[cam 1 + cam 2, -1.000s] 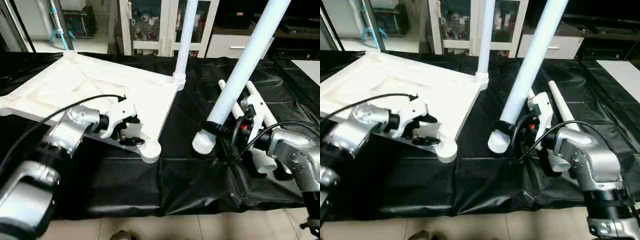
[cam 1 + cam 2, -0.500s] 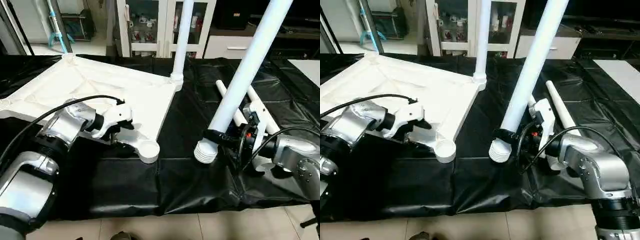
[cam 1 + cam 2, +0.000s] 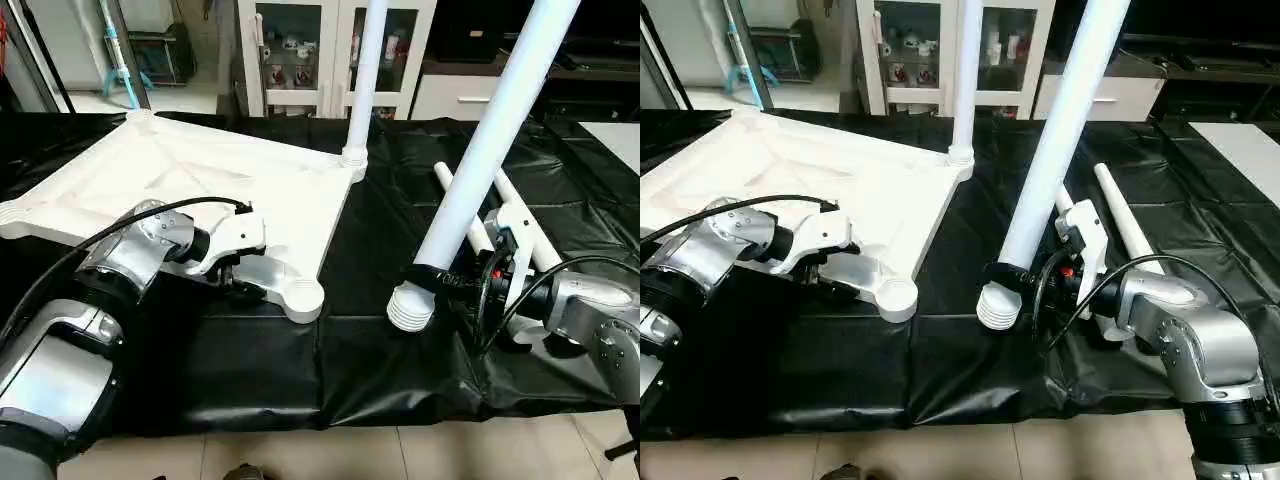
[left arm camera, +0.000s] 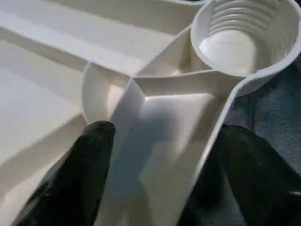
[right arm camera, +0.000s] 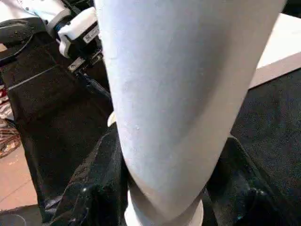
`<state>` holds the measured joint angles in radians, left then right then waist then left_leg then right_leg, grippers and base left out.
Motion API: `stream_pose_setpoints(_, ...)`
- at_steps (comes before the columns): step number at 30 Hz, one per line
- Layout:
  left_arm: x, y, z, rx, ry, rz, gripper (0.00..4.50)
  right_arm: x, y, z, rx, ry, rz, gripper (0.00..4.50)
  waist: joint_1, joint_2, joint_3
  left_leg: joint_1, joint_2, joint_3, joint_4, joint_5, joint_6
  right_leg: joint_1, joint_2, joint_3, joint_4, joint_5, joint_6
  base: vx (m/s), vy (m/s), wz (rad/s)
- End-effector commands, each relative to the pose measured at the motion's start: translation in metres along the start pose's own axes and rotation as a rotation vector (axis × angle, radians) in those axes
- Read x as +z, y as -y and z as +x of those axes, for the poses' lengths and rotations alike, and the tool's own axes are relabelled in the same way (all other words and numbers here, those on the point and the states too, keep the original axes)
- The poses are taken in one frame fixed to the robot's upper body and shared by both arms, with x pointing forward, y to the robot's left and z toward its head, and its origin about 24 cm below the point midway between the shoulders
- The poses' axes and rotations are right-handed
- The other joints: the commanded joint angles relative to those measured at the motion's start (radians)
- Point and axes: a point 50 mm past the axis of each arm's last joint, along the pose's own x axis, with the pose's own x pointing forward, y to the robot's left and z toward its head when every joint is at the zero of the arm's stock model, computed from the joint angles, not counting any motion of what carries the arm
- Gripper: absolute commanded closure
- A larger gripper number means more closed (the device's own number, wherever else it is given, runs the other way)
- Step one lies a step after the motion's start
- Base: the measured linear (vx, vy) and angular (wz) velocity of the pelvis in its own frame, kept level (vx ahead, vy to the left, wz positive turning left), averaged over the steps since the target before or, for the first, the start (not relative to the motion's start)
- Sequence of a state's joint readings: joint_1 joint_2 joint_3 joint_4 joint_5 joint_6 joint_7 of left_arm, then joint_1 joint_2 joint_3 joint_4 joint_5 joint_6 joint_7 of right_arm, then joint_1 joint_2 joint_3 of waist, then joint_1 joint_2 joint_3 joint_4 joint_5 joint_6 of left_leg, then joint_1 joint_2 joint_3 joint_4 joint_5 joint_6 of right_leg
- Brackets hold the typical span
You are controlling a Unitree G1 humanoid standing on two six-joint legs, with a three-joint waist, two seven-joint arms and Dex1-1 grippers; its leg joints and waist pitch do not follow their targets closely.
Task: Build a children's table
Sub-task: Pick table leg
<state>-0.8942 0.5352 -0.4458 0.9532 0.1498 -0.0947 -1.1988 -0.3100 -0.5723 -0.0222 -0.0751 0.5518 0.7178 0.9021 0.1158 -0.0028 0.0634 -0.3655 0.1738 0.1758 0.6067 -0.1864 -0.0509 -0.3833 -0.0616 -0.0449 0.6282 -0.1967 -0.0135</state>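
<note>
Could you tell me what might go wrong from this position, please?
The right gripper holds a leg just above its threaded end, so the long tilted tube could swing or slip. The left gripper straddles the table top's edge beside the empty corner socket, fingers open: the top may shift when the leg is pressed in.

White top (image 3: 190,180) upturned; one leg (image 3: 365,75) socketed upright.

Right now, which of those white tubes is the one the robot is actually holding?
Find the white square top on the black-covered table. To its right, the right gripper holds one leg slanted upward; another leg stands in the top's corner, and two lie flat.
</note>
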Motion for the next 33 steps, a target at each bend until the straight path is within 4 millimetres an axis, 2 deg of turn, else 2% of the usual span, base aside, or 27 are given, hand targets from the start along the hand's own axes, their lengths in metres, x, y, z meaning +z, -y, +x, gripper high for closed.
stream_pose_setpoints(1,-0.006,0.008,0.007,-0.068,-0.021,-0.033,0.95,0.001,-0.002,-0.002,0.007,-0.017,-0.023,2.64,0.003,0.007,-0.07,0.02,0.061,-0.025,-0.08,-0.228,-0.035,0.036,-0.098,0.048,-0.079,-0.195,-0.232,0.0,0.0,0.0)
stream_pose_setpoints(2,-0.007,0.009,0.008,-0.079,-0.025,-0.036,0.95,0.001,-0.002,-0.002,0.006,-0.016,-0.022,2.64,0.002,0.008,-0.07,0.019,0.061,-0.024,-0.079,-0.223,-0.033,0.037,-0.097,0.048,-0.078,-0.178,-0.236,0.0,0.0,0.0)
stream_pose_setpoints(3,-0.007,0.009,0.008,-0.079,-0.025,-0.036,1.17,0.001,-0.002,-0.002,0.006,-0.016,-0.022,2.64,0.002,0.007,-0.071,0.019,0.061,-0.024,-0.079,-0.218,-0.032,0.038,-0.098,0.048,-0.077,-0.168,-0.238,0.0,0.0,0.0)
stream_pose_setpoints(5,-0.008,0.01,0.011,-0.07,-0.028,-0.034,1.18,0.001,-0.002,-0.002,0.004,-0.015,-0.021,2.64,0.003,0.008,-0.071,0.018,0.061,-0.024,-0.079,-0.21,-0.028,0.039,-0.098,0.048,-0.077,-0.152,-0.243,0.0,0.0,0.0)
stream_pose_setpoints(6,-0.006,0.011,0.013,-0.067,-0.004,-0.045,1.23,0.001,-0.002,-0.002,0.003,-0.015,-0.02,2.64,0.002,0.008,-0.071,0.018,0.06,-0.023,-0.079,-0.208,-0.027,0.039,-0.097,0.047,-0.076,-0.145,-0.245,0.0,0.0,0.0)
stream_pose_setpoints(7,-0.001,0.012,0.015,-0.075,0.047,-0.064,1.47,0.001,-0.003,-0.002,0.006,-0.013,-0.019,2.64,0.003,0.012,-0.072,0.018,0.061,-0.023,-0.078,-0.208,-0.026,0.039,-0.098,0.047,-0.075,-0.141,-0.249,0.0,0.0,0.0)
stream_pose_setpoints(10,0.005,0.014,0.019,-0.098,0.096,-0.097,1.6,0.0,-0.003,-0.003,0.004,-0.009,-0.016,2.64,0.006,0.01,-0.072,0.017,0.062,-0.022,-0.078,-0.208,-0.023,0.04,-0.1,0.047,-0.076,-0.132,-0.261,0.0,0.0,0.0)
stream_pose_setpoints(11,0.004,0.016,0.02,-0.107,0.081,-0.101,1.6,0.0,-0.003,-0.003,0.001,-0.008,-0.016,2.64,0.006,0.014,-0.072,0.019,0.063,-0.023,-0.079,-0.217,-0.025,0.038,-0.1,0.047,-0.077,-0.141,-0.261,0.0,0.0,0.0)
stream_pose_setpoints(14,0.003,0.02,0.026,-0.108,0.057,-0.14,2.02,0.0,-0.002,-0.003,-0.006,-0.005,-0.015,2.64,0.003,0.011,-0.069,0.019,0.063,-0.024,-0.081,-0.237,-0.029,0.04,-0.1,0.048,-0.079,-0.172,-0.254,0.0,0.0,0.0)
stream_pose_setpoints(16,0.006,0.022,0.03,-0.103,0.077,-0.172,2.06,0.0,-0.002,-0.003,-0.006,-0.003,-0.015,2.64,0.004,0.012,-0.069,0.019,0.062,-0.024,-0.08,-0.232,-0.024,0.039,-0.1,0.048,-0.082,-0.184,-0.251,0.0,0.0,0.0)
stream_pose_setpoints(23,0.015,0.023,0.041,-0.037,0.106,-0.266,2.6,-0.001,-0.003,-0.003,-0.005,-0.002,-0.013,2.64,0.004,0.013,-0.071,0.016,0.062,-0.024,-0.079,-0.212,-0.015,0.041,-0.097,0.047,-0.08,-0.158,-0.254,0.0,0.0,0.0)
stream_pose_setpoints(24,0.018,0.025,0.045,-0.021,0.114,-0.301,2.6,-0.001,-0.003,-0.003,-0.005,-0.002,-0.013,2.64,0.004,0.013,-0.07,0.016,0.063,-0.024,-0.079,-0.21,-0.012,0.04,-0.097,0.047,-0.08,-0.152,-0.257,0.0,0.0,0.0)
stream_pose_setpoints(25,0.019,0.026,0.046,-0.018,0.115,-0.309,2.86,-0.001,-0.003,-0.003,-0.005,-0.002,-0.013,2.64,0.003,0.012,-0.07,0.016,0.063,-0.025,-0.079,-0.21,-0.01,0.041,-0.098,0.046,-0.08,-0.149,-0.26,0.0,0.0,0.0)
stream_pose_setpoints(28,0.025,0.032,0.058,0.027,0.114,-0.381,2.91,-0.002,-0.003,-0.003,-0.007,-0.003,-0.014,2.64,0.002,0.011,-0.07,0.012,0.061,-0.024,-0.077,-0.192,0.0,0.044,-0.097,0.047,-0.082,-0.147,-0.259,0.0,0.0,0.0)
stream_pose_setpoints(33,0.037,0.047,0.074,0.027,0.137,-0.374,3.27,-0.004,-0.002,-0.005,-0.023,-0.007,-0.017,2.64,-0.002,0.009,-0.071,0.009,0.06,-0.023,-0.075,-0.167,0.025,0.047,-0.097,0.046,-0.087,-0.145,-0.255,0.0,0.0,0.0)
